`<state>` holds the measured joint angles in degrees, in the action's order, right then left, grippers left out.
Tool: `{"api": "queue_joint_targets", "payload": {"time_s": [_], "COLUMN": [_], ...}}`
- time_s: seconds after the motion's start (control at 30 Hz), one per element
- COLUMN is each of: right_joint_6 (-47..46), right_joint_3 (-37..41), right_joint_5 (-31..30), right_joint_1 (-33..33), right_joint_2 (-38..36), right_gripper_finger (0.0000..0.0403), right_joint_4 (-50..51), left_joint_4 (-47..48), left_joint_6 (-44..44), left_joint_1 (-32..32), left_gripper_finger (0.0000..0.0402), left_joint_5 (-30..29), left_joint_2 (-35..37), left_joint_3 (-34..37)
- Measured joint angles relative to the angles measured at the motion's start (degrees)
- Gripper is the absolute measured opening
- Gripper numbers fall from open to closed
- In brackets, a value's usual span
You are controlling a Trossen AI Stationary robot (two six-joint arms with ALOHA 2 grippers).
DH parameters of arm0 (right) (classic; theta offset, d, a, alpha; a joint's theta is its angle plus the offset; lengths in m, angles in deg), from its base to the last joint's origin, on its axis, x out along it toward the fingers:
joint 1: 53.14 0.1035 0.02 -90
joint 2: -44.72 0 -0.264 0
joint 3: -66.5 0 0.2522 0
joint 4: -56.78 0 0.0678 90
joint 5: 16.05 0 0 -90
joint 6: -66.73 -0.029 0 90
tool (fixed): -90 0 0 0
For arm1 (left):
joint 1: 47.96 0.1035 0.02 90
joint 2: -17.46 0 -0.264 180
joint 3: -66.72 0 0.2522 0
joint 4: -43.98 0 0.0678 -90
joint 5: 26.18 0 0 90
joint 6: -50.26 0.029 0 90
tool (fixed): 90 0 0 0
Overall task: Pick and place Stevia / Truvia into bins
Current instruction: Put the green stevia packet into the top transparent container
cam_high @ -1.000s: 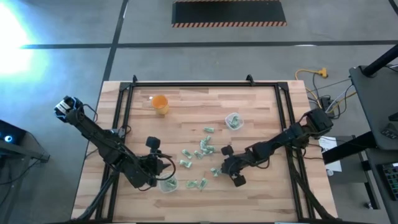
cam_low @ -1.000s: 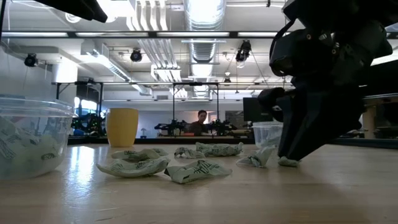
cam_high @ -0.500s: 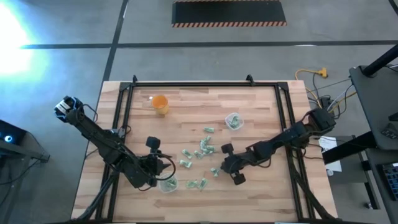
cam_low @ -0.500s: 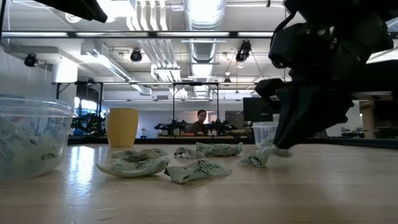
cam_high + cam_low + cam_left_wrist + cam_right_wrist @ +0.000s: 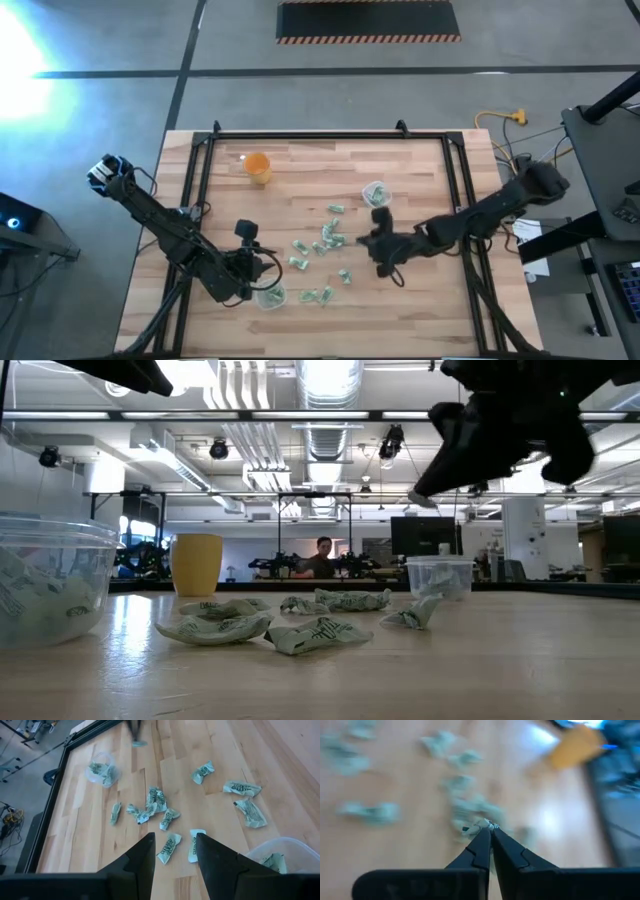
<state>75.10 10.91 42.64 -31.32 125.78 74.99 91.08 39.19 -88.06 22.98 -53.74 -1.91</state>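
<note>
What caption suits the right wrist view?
Right gripper shut on a sachet, lifted above scattered sachets on the table.

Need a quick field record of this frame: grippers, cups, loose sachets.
right gripper: shut on a sachet, raised above the table, near the far cup
left gripper: open, beside the near cup
near cup: sachets inside
far cup: sachets inside
loose sachets: scattered mid-table between the cups
orange cup: upright, far left of table

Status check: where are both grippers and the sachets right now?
Right gripper shut on a sachet, lifted near far cup. Left gripper open by near cup. Loose sachets mid-table. Path clear.
</note>
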Motion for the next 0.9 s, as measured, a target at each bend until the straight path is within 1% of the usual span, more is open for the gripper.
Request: {"api": "queue_joint_targets", "payload": {"time_s": [0.13, 0.23, 0.47, 0.57, 0.67, 0.73, 0.9], "right_joint_6": [-1.0, -3.12, -9.61, -12.24, -13.89, -14.47, -16.17], "right_joint_3": [1.3, 2.49, 5.71, 6.69, 7.4, 7.62, 8.01], "right_joint_5": [-9.79, -13.65, -12.98, -10.91, -7.28, -5.91, -5.92], "right_joint_1": [-2.11, -4.77, -12.73, -16.11, -18.92, -20.06, -20.4], "right_joint_2": [-3.01, -4.33, -5.57, -5.17, -4.47, -4.28, -4.52], "right_gripper_finger": [0.0008, 0.0008, 0.0008, 0.0008, 0.0008, 0.0008, 0.0008], "right_joint_4": [2.19, 3.21, 3.3, 3.3, 3.34, 3.27, 3.27], "left_joint_4": [0.01, -0.04, -0.02, -0.02, -0.03, -0.05, -0.15], "left_joint_6": [0.01, 0.02, 0.02, 0.02, 0.02, 0.02, 0.02], "left_joint_1": [0.0, 0.02, 0.33, 0.45, 0.65, 0.72, 0.74], "left_gripper_finger": [0.0125, 0.0125, 0.0125, 0.0125, 0.0125, 0.0125, 0.0125], "left_joint_5": [0.0, -0.02, -0.04, -0.09, -0.09, -0.09, -0.13], "left_joint_2": [0.0, 0.0, 0.0, 0.0, 0.0, 0.0, 0.0], "left_joint_3": [0.0, 0.02, 0.0, 0.01, 0.01, 0.0, 0.0]}}
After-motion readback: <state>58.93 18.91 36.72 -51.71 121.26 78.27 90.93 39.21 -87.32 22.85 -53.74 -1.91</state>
